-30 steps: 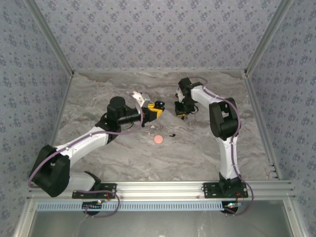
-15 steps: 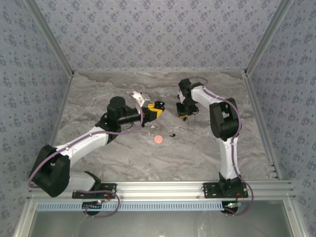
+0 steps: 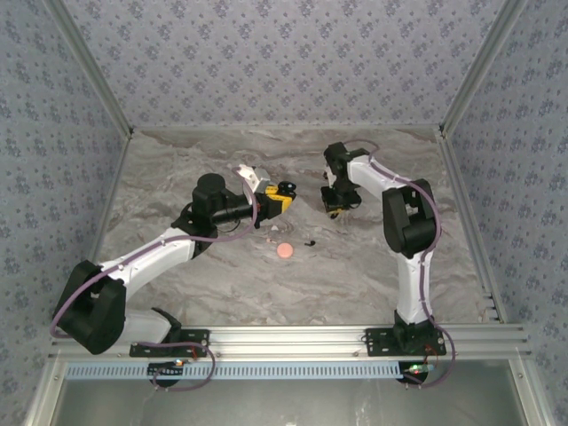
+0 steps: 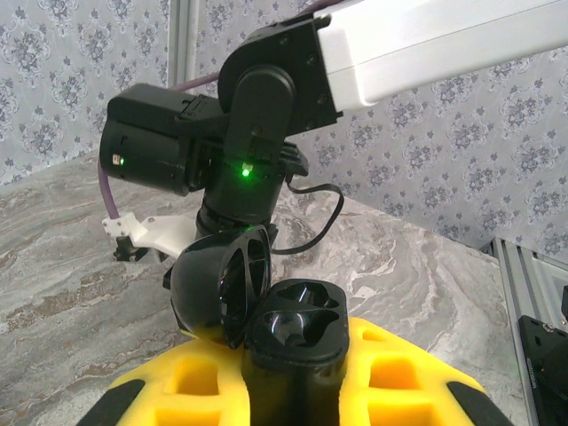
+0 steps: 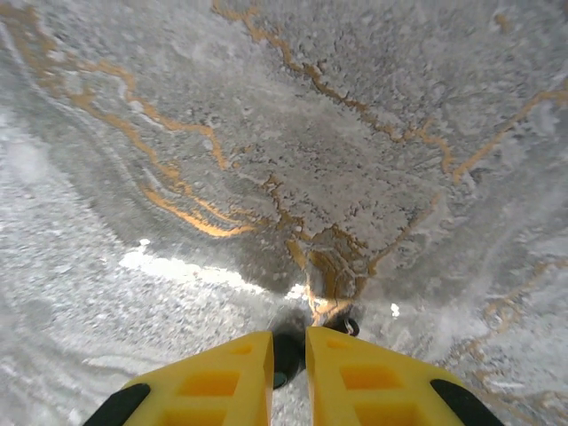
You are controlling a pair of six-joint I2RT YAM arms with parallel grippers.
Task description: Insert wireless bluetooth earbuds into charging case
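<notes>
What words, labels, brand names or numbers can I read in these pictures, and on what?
No text can be read.
The open black plastic charging case, the white arm casing and the yellow end effector fingers carry no lettering.
The blue-grey wallpaper bears only a flower pattern.
The green light on the black joint is a plain lamp, not a sign.

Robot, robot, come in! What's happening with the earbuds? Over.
Left gripper shut on open charging case. Right gripper shut on one earbud. Other earbud loose on table beside pink disc.
</notes>
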